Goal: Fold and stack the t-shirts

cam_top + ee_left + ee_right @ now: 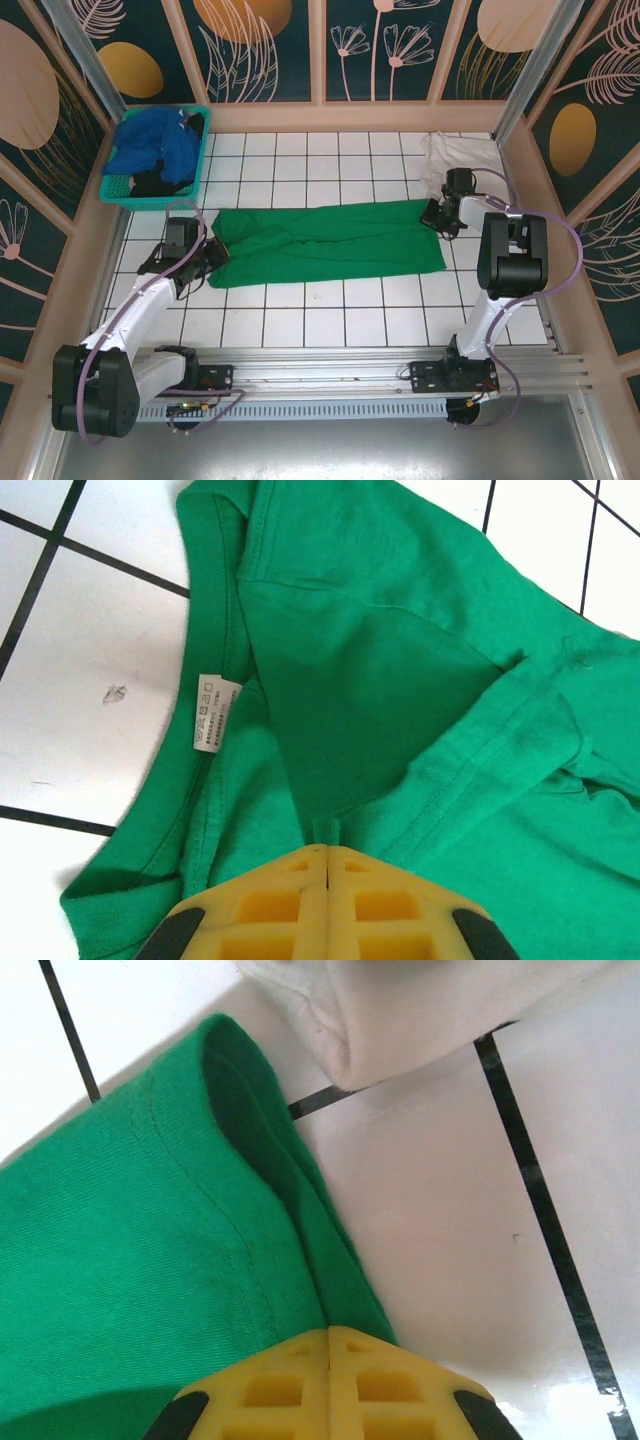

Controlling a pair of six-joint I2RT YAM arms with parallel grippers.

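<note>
Green t-shirt [325, 243] lies stretched between the grippers, the left gripper [327, 855] pinched shut on cloth with the collar [215, 600] ahead-left of its fingertips and the right gripper [329, 1335] pinched shut on the hem [240, 1250], so I'd lift both together, level and taut, for a clean fold.

white tiled table [330, 312] bears green t-shirt [330, 245], cream shirt [455, 155], teal basket [150, 199]

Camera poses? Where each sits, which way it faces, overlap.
Top external: above, behind bases, facing down at table; left arm, right arm show.
Left wrist: on left arm, facing down past left pincer onto green t-shirt collar.
Right wrist: on right arm, facing down past right pincer onto its hem, cream t-shirt beyond.
Shared: green t-shirt in all three.
</note>
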